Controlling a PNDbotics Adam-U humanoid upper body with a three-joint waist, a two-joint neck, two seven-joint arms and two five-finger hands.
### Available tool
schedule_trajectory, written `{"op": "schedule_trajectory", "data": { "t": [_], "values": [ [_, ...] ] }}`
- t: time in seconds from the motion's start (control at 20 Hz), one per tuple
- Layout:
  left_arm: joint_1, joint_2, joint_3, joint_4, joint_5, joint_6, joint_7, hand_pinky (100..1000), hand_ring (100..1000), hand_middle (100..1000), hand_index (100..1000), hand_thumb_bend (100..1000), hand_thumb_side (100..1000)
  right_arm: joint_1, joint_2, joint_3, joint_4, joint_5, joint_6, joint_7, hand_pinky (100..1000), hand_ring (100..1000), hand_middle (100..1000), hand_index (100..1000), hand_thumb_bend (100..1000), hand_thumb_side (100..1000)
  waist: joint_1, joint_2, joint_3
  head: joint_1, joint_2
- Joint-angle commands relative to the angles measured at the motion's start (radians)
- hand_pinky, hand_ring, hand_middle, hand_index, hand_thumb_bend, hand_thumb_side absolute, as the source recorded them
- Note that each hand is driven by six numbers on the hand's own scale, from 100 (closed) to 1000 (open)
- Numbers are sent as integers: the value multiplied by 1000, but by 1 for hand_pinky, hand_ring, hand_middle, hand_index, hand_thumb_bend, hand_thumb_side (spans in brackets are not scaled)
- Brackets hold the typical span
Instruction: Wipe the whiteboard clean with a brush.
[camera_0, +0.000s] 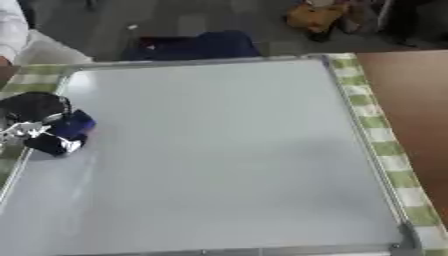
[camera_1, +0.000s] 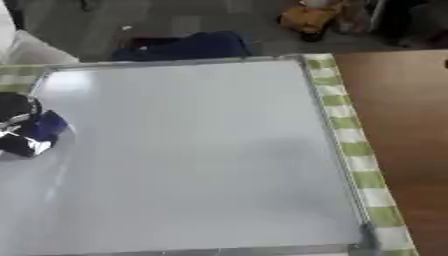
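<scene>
A large whiteboard (camera_0: 227, 150) with a metal frame lies flat and fills most of both views; its surface looks blank and grey-white. At its left edge my left hand (camera_0: 35, 125) is curled round a blue brush (camera_0: 74, 124), which rests on the board near the frame. The hand's fingers (camera_0: 54, 144) wrap the brush from the left, and part of the brush is hidden under them. My right hand shows in neither view.
A green-and-white checked cloth (camera_0: 385, 145) lies under the board and shows along its right and top-left edges. Brown tabletop (camera_0: 420, 110) lies to the right. Beyond the far edge sit a dark blue object (camera_0: 197, 46) and orange items (camera_0: 315, 17) on the floor.
</scene>
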Motion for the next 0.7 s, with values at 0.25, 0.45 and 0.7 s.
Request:
{"op": "schedule_trajectory", "data": {
  "t": [0.25,0.45,0.7],
  "values": [
    [-10,31,9,20,-20,22,24,720,527,273,173,100,591,-7,-26,-8,-14,8,1,6,684,585,485,545,100,1000,-3,-16,-3,2,-14],
    [-8,24,3,37,7,-19,-7,713,520,265,173,100,598,-6,-25,-8,-14,8,2,6,684,585,485,544,100,1000,-4,-18,-3,1,-14],
    [-12,11,-17,28,59,-81,-70,710,518,263,174,100,606,-4,-23,-8,-14,7,4,6,684,585,485,545,100,1000,-3,-22,-4,3,-11]
  ]
}}
